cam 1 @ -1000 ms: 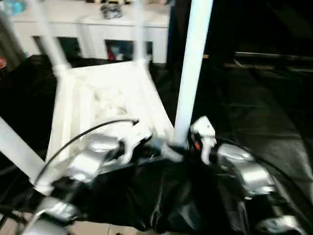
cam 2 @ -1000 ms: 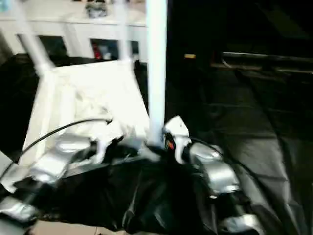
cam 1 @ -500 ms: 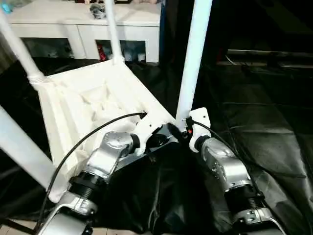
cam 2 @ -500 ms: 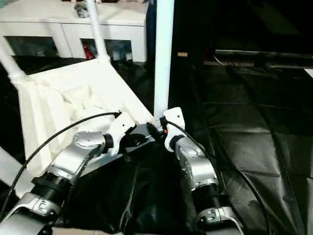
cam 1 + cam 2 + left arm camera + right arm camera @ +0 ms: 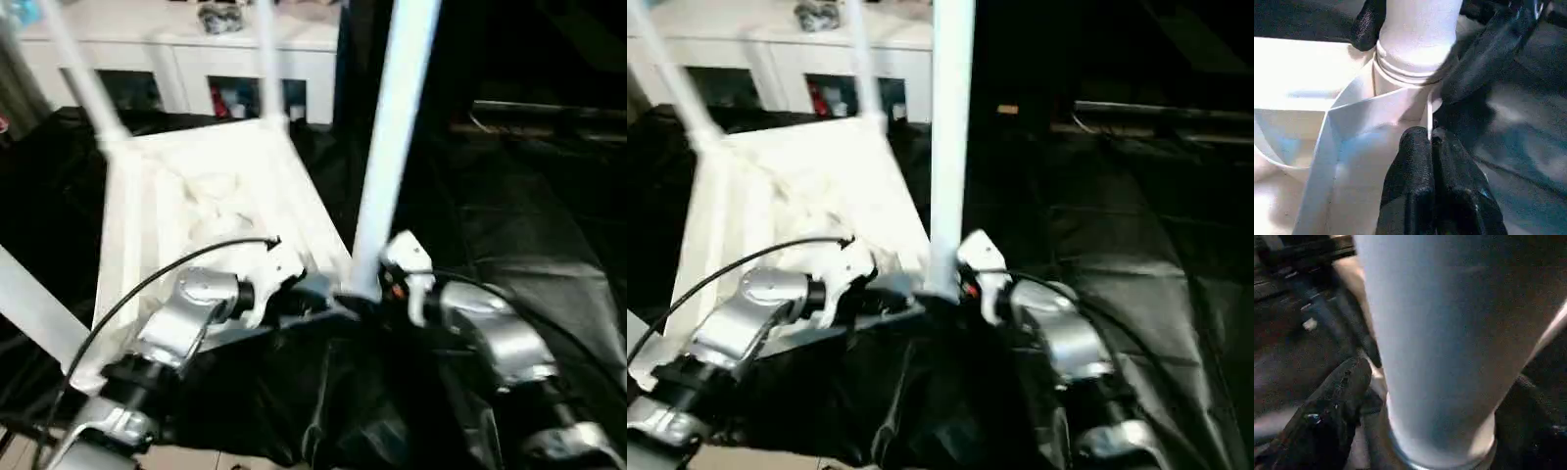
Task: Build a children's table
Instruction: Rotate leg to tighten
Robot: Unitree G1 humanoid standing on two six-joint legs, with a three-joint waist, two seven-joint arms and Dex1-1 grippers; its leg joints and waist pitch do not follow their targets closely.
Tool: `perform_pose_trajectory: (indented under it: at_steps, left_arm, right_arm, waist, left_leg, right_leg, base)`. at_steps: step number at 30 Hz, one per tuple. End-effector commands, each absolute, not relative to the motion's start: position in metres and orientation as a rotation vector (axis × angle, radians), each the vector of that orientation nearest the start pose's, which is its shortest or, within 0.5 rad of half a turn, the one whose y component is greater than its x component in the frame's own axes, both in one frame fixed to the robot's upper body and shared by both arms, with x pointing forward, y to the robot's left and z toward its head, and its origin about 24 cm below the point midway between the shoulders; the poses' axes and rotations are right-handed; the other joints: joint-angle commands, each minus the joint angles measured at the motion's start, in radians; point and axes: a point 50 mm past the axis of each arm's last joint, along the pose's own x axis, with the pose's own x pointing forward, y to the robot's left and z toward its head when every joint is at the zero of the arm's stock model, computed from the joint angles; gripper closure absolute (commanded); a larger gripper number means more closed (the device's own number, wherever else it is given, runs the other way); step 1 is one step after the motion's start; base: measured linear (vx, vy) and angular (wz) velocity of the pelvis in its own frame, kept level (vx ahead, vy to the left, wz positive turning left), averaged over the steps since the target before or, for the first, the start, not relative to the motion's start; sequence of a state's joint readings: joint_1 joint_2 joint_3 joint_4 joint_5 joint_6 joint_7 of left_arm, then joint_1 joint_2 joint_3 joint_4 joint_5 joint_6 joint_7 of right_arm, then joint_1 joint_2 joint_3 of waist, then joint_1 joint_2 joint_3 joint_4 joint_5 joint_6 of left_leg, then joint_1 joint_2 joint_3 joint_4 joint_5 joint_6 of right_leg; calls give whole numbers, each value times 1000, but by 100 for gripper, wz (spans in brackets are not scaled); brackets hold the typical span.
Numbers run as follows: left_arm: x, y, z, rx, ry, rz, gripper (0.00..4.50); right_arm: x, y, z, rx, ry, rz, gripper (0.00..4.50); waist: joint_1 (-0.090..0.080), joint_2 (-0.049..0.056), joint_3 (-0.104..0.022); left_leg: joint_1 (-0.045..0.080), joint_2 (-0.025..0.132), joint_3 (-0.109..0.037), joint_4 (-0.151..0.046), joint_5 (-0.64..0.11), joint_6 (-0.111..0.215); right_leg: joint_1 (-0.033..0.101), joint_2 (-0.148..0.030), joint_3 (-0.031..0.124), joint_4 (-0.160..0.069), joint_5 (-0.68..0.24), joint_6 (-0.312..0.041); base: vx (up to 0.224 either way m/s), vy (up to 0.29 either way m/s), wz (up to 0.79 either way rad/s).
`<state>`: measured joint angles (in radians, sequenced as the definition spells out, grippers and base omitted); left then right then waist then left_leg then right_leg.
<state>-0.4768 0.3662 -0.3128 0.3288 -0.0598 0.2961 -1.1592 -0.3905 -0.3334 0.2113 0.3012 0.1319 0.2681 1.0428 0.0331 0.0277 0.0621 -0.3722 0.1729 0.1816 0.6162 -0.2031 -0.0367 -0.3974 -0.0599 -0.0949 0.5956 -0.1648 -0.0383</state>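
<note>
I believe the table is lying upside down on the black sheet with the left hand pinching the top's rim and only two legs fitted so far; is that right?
Not quite: four legs stand in the upturned table, as the left eye view shows, the nearest leg between the hands. The left hand does pinch the rim, and the black sheet lies beneath.
</note>
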Motion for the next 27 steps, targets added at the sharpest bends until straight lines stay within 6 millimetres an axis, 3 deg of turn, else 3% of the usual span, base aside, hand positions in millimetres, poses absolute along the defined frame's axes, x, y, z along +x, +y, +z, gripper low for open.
perform_pose_trajectory:
  at_steps: [1, 9, 11, 18, 21, 24, 27]
  left_arm:
    - [290, 107, 65, 296, 393, -1444, 450]
    - [287, 114, 66, 295, 423, -1485, 450]
    - [287, 114, 66, 295, 425, -1487, 450]
    - [291, 111, 66, 289, 401, -1434, 450]
    - [304, 101, 68, 282, 348, -1306, 450]
    - [309, 97, 69, 282, 337, -1249, 450]
    - [318, 88, 68, 296, 326, -1131, 450]
  right_arm:
    - [280, -113, 50, -130, 355, 1337, 94]
    - [271, -114, 50, -159, 400, 1436, 145]
    - [270, -113, 50, -156, 402, 1440, 175]
    - [268, -111, 45, -132, 397, 1420, 193]
    - [277, -104, 42, -66, 335, 1273, 194]
    - [284, -100, 40, -56, 318, 1166, 194]
    - [298, -91, 32, -26, 312, 953, 194]
  waist:
    - [0, 3, -73]
    - [6, 2, -74]
    - [5, 1, -73]
    - [6, 0, -74]
    - [4, -1, -70]
    - [-5, -4, -66]
    - [-18, -5, -63]
  left_leg:
    - [15, 70, -26, -74, -154, 76]
    - [15, 69, -26, -74, -153, 63]
    - [13, 68, -27, -74, -146, 66]
    - [14, 68, -27, -73, -142, 65]
    - [18, 67, -25, -73, -167, 53]
    - [17, 63, -30, -76, -206, 33]
    - [11, 59, -33, -77, -225, 21]
  right_leg:
    - [54, -96, 67, -70, -232, -212]
    - [54, -97, 66, -71, -252, -205]
    - [55, -95, 66, -70, -250, -202]
    - [54, -95, 65, -71, -251, -201]
    - [49, -96, 66, -80, -294, -195]
    - [50, -97, 61, -90, -391, -162]
    - [51, -98, 56, -97, -453, -138]
  base:
    - [0, 0, 0]
    - [0, 0, 0]
    - [0, 0, 0]
    - [0, 0, 0]
    - [0, 0, 0]
    - [0, 0, 0]
    - [0, 0, 0]
